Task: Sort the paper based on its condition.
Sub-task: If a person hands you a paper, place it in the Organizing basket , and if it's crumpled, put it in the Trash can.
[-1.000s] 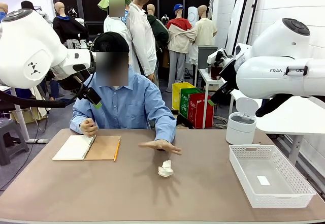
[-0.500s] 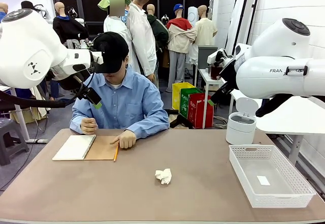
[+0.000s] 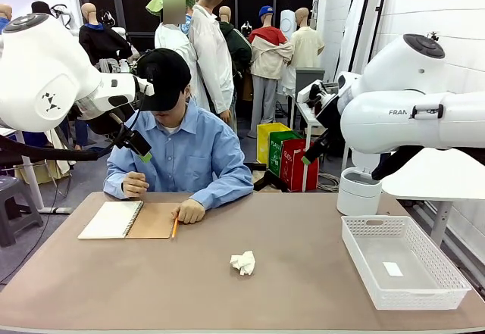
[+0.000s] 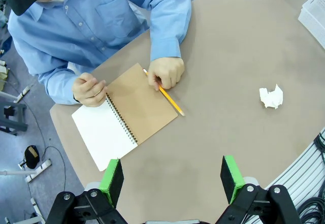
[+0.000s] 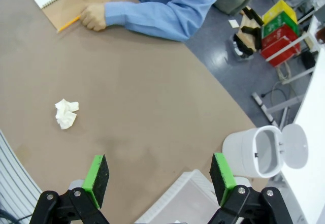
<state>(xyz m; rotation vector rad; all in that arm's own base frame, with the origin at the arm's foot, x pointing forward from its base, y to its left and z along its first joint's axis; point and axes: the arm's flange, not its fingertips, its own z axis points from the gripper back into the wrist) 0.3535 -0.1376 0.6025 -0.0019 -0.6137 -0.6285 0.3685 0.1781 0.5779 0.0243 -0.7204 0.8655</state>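
- Front view: my left pincer [image 3: 144, 154] hangs high over the left end of the table [image 3: 318, 296], in front of the person's shoulder. My right pincer [image 3: 307, 157] hangs just as high, right of the middle. The crumpled paper [image 3: 243, 262] lies on the tabletop well below both, between them. The white basket [image 3: 383, 221] sits below and to the right of the right pincer.
- Left wrist view: I see the left pincer [image 4: 172, 176] spread wide, nothing between its green pads [image 4: 111, 179]. Straight ahead of it lies the open notebook [image 4: 124, 116], with the person's hand [image 4: 165, 71] on a pencil [image 4: 170, 101]. The crumpled paper [image 4: 271, 96] lies alone on bare table, ahead of the pad on the picture's right and well apart from it.
- Right wrist view: the right pincer [image 5: 160, 178] is also fully spread and holds nothing. The crumpled paper [image 5: 65, 113] lies ahead of the pad [image 5: 95, 180] on the picture's left, well clear of it. A white bin [image 5: 256, 153], lid up, stands near the other pad.
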